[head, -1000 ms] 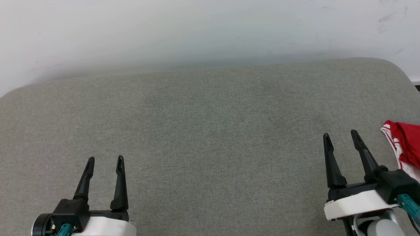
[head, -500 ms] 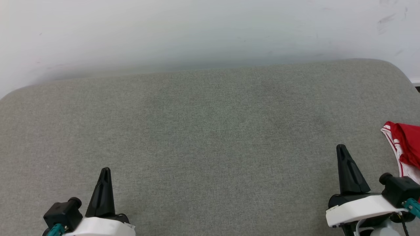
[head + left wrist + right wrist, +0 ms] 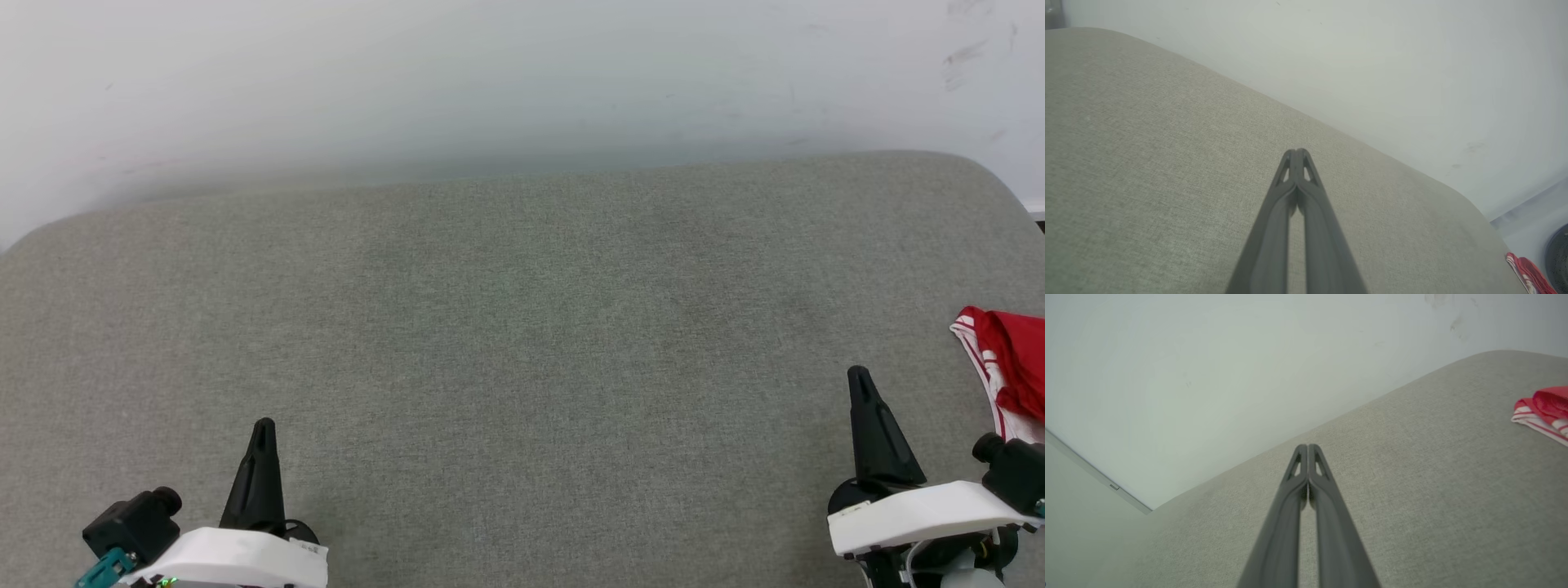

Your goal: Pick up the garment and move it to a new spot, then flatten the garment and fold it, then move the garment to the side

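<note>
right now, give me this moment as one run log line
left tool: shut, empty | right tool: shut, empty | garment: bunched at right edge of grey fabric surface, not held

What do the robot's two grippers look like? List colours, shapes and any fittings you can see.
The left gripper and the right gripper match: two long, dark, tapering fingers with small openings near the tips, set on a white housing beside a black block. A teal connector shows on the left one.
</note>
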Available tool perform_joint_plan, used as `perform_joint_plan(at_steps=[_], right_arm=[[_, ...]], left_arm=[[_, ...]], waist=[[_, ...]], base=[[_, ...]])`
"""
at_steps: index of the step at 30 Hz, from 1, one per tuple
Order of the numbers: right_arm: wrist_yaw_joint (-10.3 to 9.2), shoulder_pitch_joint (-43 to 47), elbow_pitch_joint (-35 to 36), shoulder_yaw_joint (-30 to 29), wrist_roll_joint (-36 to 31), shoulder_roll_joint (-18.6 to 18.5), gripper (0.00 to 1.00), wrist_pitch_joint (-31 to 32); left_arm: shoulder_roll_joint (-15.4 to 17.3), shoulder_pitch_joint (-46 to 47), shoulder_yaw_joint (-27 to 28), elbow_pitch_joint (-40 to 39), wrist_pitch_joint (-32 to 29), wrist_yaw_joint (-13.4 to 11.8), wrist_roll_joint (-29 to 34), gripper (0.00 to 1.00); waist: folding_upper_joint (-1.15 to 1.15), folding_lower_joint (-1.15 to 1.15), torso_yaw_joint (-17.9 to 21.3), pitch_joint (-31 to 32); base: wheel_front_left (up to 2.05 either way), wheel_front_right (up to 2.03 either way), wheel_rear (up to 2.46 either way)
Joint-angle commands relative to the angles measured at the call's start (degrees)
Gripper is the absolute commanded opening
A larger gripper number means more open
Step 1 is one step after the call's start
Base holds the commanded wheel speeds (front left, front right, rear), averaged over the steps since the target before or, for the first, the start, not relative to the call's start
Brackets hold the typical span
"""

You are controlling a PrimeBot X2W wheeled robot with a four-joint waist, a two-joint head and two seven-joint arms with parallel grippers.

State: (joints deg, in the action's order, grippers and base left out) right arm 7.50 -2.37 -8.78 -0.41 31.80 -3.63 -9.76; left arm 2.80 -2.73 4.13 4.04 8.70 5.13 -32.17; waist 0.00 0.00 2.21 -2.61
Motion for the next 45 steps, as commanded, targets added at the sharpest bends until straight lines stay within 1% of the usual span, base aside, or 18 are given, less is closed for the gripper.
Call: perform_joint_plan(at_steps=[1,20,45], right_arm=[[0.01,-1.7,0.6,-0.1,2.1,-0.5,0.00,0.3],[0.00,-2.3,-0.9,-0.9,18.6,-0.9,0.00,4.0],[0.00,-3.0,-2.6,-2.1,35.7,-1.0,0.00,8.1]], left_arm=[[0.2,1.8,0.3,-0.4,-0.5,0.4,-1.9,0.00],[0.2,3.9,0.8,2.3,-4.4,0.9,-17.6,0.00],[0.2,6.1,1.4,5.4,-8.7,1.5,-34.2,0.00]], waist=[[0.00,0.00,0.0,0.0],[0.00,0.00,-0.4,0.5],[0.00,0.00,-1.0,1.1]], base=[[0.00,0.00,0.00],[0.00,0.00,0.00],[0.00,0.00,0.00]])
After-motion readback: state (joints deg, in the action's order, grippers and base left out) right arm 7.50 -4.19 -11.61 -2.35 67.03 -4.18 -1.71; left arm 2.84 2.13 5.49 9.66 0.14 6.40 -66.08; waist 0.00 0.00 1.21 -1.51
